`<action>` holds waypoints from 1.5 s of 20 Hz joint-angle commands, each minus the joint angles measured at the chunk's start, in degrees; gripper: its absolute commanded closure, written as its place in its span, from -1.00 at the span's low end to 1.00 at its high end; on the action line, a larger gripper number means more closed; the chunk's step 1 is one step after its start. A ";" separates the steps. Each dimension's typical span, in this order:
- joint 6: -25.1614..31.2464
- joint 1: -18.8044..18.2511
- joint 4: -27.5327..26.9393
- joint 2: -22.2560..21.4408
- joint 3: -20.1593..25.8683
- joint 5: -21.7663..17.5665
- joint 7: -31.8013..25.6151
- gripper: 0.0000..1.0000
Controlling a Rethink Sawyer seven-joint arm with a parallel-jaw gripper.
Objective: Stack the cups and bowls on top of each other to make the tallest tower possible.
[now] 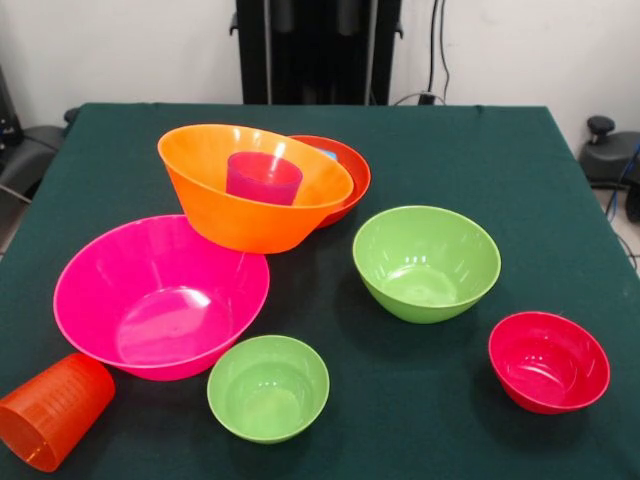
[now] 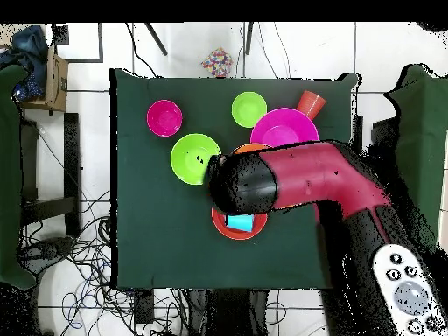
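The tower stands at the back of the table. A large orange bowl [image 1: 255,190] leans tilted on a shallow red-orange bowl [image 1: 345,170], with a translucent magenta cup [image 1: 263,177] inside it. A blue cup [image 1: 326,155] peeks out behind the orange bowl's rim and shows in the red-orange bowl [image 2: 229,231] from overhead [image 2: 241,222]. An orange cup [image 1: 52,410] lies on its side at the near left corner. The red cup is hidden. The arm's black end with the gripper [image 2: 238,185] hangs high over the tower. The front view faintly shows its fingers at the top.
Loose bowls stand on the green table [image 1: 470,150]: large pink [image 1: 160,295], medium lime green [image 1: 426,262], small lime green [image 1: 268,387], small crimson [image 1: 548,361]. The red arm [image 2: 315,179] covers the orange bowl from overhead. The black pedestal [image 1: 318,50] stands behind the table.
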 commanded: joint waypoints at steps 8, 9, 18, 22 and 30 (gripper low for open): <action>-11.98 21.14 -7.57 12.03 -16.87 -14.98 17.92 -1.00; -12.78 22.25 -8.22 13.03 -18.23 -15.97 18.47 -1.00; -19.03 30.46 -12.74 19.60 -28.32 -21.87 22.74 -1.00; -21.66 33.06 -14.13 21.69 -31.76 -23.06 23.90 -1.00; -25.40 38.35 -17.33 25.71 -38.19 -23.67 26.48 -1.00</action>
